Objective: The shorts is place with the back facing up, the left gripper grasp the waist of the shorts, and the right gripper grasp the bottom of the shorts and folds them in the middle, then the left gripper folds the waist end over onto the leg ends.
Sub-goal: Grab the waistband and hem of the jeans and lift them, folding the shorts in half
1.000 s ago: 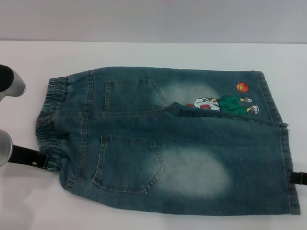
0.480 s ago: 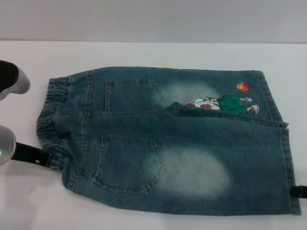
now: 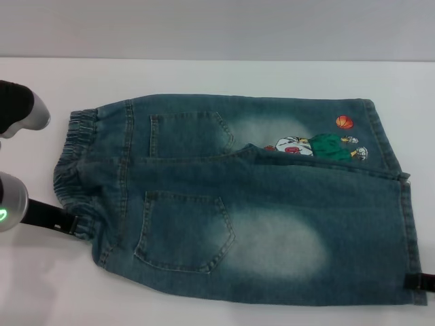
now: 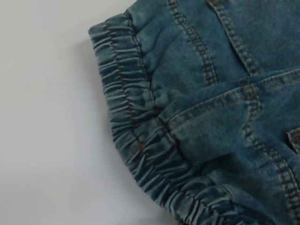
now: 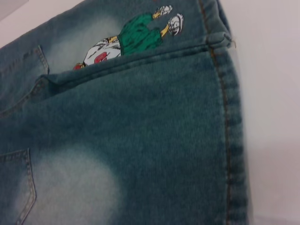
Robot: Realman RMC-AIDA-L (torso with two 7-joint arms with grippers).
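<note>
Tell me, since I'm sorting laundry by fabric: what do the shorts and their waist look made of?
The shorts look like faded blue-green denim: a twill-like weave, orange topstitching, pale washed patches, matte finish. The waist seems the same denim gathered over elastic, judging by its tight ruffles. The cartoon print looks like flat printed ink, though embroidery can't be ruled out.

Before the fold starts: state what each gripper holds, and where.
What the left gripper holds cannot be told; the right holds nothing. Left gripper sits at the waist, right gripper at the shorts' hem corner.
</note>
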